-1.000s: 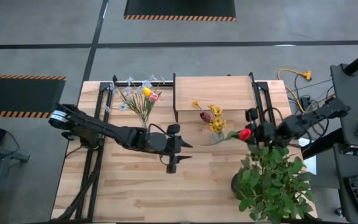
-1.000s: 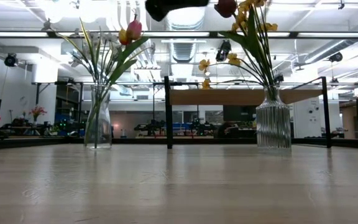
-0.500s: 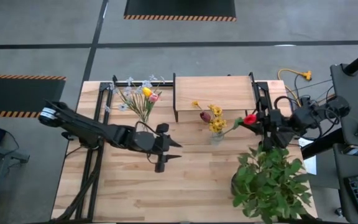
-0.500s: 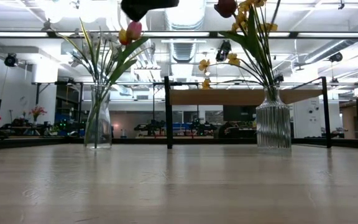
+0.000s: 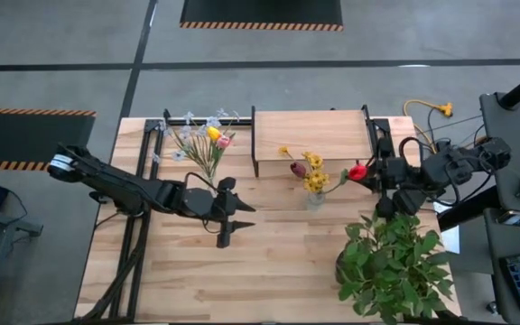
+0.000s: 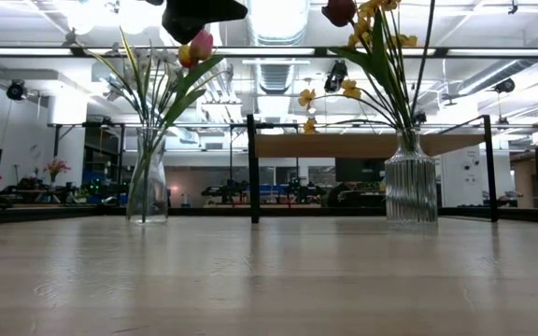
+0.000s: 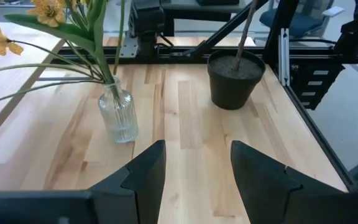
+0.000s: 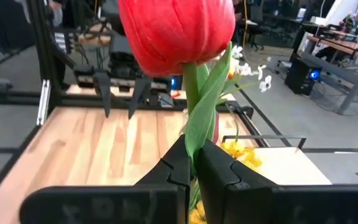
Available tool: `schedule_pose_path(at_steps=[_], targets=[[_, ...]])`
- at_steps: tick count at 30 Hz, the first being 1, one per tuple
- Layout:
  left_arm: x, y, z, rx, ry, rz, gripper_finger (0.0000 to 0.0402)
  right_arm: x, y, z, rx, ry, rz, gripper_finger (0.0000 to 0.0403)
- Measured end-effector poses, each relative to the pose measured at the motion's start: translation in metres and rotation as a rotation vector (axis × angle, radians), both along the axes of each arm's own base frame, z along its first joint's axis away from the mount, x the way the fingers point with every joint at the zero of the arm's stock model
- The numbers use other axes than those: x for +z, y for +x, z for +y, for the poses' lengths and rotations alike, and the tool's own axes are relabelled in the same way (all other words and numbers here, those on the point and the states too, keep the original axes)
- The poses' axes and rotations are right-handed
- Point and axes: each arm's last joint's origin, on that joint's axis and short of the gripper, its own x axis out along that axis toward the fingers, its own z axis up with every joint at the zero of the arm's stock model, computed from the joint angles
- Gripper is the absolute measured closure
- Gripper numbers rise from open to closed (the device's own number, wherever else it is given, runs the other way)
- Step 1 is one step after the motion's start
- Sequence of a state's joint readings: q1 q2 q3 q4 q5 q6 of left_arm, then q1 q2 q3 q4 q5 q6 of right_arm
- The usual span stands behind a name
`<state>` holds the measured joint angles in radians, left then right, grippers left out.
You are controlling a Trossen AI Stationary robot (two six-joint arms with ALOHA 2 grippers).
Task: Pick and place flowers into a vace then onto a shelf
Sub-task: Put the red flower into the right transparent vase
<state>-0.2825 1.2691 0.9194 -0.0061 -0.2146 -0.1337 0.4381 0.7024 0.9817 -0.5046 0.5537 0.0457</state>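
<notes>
The high view looks straight down from well above, taking in the whole desk (image 5: 188,289), both arms and the floor around.

The low view sits at desk-top height and looks level across the boards into the room; it shares with the high view the two vases (image 6: 411,187) and the shelf (image 6: 362,145).

The left wrist view rides close behind the left claw (image 7: 194,168) and faces along the desk toward the ribbed vase (image 7: 118,115) and a pot (image 7: 235,78).

The right wrist view faces the opposite way, very near a red tulip (image 8: 176,31), with the other arm's claw (image 8: 120,93) far off.
</notes>
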Motion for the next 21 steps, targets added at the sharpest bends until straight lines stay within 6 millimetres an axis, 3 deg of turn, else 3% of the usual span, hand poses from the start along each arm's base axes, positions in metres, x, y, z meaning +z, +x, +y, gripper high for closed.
schedule_pose_path(at_steps=[21], targets=[[0.0,0.0,0.0,-0.001,0.0,-0.001,0.0236,-0.022,0.014,0.005,-0.052,-0.045,0.078,0.0394]])
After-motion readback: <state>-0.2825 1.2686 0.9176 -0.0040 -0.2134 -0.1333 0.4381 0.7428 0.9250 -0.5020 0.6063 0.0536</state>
